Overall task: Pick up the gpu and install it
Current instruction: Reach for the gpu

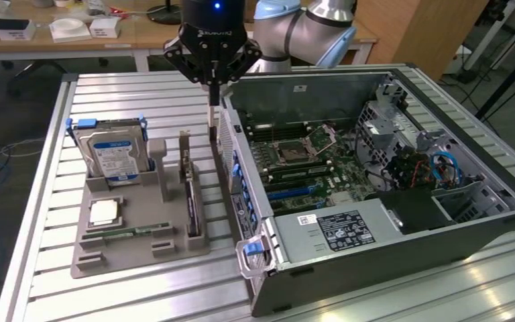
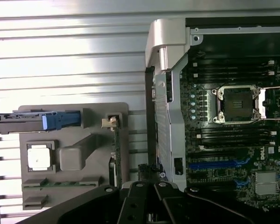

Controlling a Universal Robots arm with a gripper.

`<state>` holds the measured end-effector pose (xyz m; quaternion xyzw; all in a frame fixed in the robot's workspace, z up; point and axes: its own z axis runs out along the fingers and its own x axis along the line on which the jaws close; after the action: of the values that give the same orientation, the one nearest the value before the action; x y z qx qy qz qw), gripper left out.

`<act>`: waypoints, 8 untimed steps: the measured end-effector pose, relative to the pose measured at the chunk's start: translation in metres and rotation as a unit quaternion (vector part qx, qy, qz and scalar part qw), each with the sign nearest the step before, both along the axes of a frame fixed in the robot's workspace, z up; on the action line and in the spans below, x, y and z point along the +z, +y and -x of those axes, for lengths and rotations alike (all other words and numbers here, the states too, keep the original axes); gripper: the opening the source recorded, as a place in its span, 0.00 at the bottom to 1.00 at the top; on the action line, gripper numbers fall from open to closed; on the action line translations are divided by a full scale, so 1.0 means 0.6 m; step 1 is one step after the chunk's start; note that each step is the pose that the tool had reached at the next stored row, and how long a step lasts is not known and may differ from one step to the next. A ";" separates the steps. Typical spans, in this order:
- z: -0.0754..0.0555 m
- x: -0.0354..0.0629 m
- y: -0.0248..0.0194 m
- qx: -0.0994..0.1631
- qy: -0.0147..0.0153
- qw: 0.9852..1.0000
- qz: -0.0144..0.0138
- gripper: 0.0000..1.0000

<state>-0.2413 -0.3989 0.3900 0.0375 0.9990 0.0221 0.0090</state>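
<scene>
the gpu (image 1: pixel 190 191), a thin black card with a pale metal bracket, stands on edge in a slot along the grey plastic holder's (image 1: pixel 115 258) edge nearest the boxy metal computer case (image 1: pixel 391 258). the gripper (image 1: pixel 212 115) hangs near the holder's far corner, pinched together and empty.

Two cameras: one stands back, one rides on the arm.

The exterior view sits high up and away from the surface (image 1: pixel 43 201). It looks down at a slant and takes in the whole grey tray (image 1: pixel 137 251), the whole open computer case (image 1: pixel 374 221) and some of the room behind. The wrist view sits just above the pincer (image 1: pixel 212 114) and looks straight down from much nearer. Both views share the tray with its hard drive (image 1: pixel 115 157), the near case wall and the motherboard (image 2: pixel 233 140).
</scene>
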 end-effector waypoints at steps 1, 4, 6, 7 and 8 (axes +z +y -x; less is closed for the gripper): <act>0.002 0.000 0.0000 0.000 0.000 1.000 0.000 0.11; 0.009 0.000 0.0000 0.000 0.000 1.000 0.000 0.11; 0.013 0.000 0.0000 0.000 0.000 1.000 0.000 0.11; 0.015 0.000 0.0000 0.000 0.000 1.000 0.000 0.11; 0.017 -0.001 0.0000 0.000 0.000 1.000 0.000 0.11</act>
<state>-0.2515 -0.3989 0.3897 0.0375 0.9990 0.0221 0.0087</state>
